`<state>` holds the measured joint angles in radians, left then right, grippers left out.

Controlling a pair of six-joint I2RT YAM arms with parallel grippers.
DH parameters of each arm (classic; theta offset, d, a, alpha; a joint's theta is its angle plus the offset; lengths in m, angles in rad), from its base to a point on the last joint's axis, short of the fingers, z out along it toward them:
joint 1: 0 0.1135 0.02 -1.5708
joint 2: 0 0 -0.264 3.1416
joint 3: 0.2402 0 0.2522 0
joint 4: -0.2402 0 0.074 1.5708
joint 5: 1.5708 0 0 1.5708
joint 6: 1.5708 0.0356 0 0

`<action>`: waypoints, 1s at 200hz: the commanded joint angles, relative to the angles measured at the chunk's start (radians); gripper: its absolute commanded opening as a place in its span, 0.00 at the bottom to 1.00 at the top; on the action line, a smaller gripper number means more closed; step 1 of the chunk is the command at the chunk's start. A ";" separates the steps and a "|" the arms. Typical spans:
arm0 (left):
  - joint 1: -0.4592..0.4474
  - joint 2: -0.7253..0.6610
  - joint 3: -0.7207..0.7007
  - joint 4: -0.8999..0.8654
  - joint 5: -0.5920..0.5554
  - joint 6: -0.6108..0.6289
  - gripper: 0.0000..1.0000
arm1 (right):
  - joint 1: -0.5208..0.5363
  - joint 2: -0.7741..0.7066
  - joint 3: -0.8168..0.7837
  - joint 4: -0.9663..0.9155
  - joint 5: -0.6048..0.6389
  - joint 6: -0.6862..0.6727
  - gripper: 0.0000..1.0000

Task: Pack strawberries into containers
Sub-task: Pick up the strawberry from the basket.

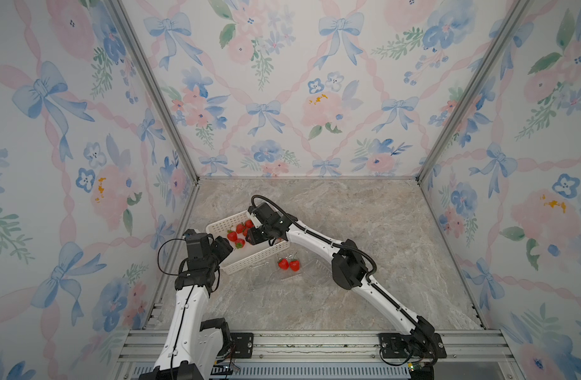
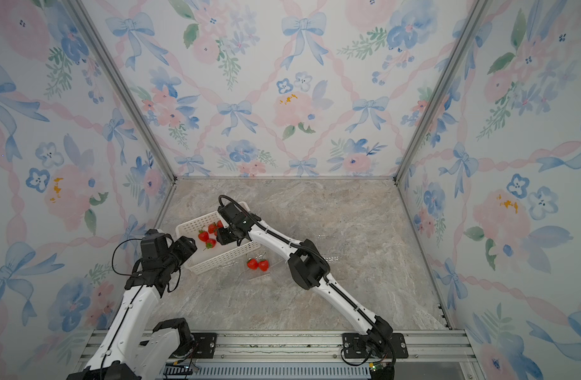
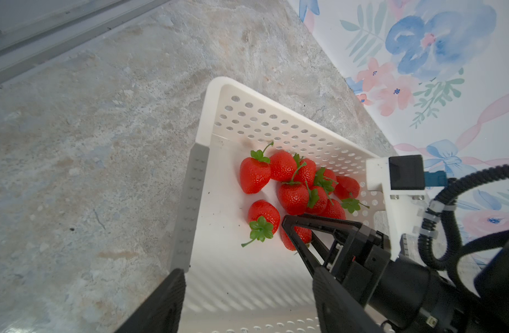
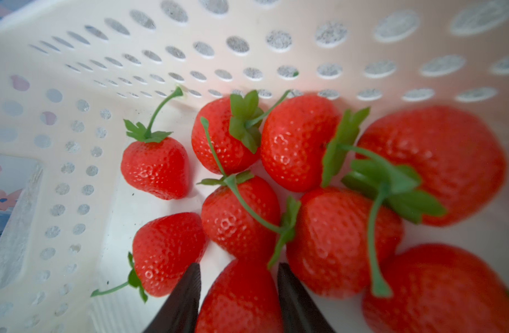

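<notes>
Right gripper pinches one strawberry, one of ten strawberries showing in the white basket by the tabletop's left edge. Two berries sit in one clear punnet just beside it. Left gripper gapes wide.

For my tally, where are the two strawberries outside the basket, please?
Both top views show the two strawberries together, apparently in a clear container, beside the white basket's near wall.

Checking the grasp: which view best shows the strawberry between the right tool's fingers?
The right wrist view: the strawberry fills the gap between both fingers. The left wrist view shows it partly behind a finger; top views largely hide it under the arm.
</notes>
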<state>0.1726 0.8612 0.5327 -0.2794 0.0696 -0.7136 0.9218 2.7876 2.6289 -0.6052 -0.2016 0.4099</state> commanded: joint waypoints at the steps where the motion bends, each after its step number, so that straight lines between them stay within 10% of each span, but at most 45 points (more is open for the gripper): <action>1: -0.002 0.006 -0.002 -0.012 0.015 0.026 0.73 | -0.009 0.016 -0.025 -0.011 0.002 -0.002 0.36; 76: -0.013 0.011 0.005 -0.012 0.023 0.031 0.73 | -0.019 -0.110 -0.149 -0.003 -0.009 -0.037 0.19; 200: -0.182 0.087 0.060 -0.012 -0.043 -0.001 0.72 | -0.039 -0.374 -0.378 0.069 -0.001 -0.093 0.19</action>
<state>0.0147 0.9337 0.5636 -0.2867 0.0502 -0.7082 0.8894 2.4901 2.3058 -0.5564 -0.2089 0.3393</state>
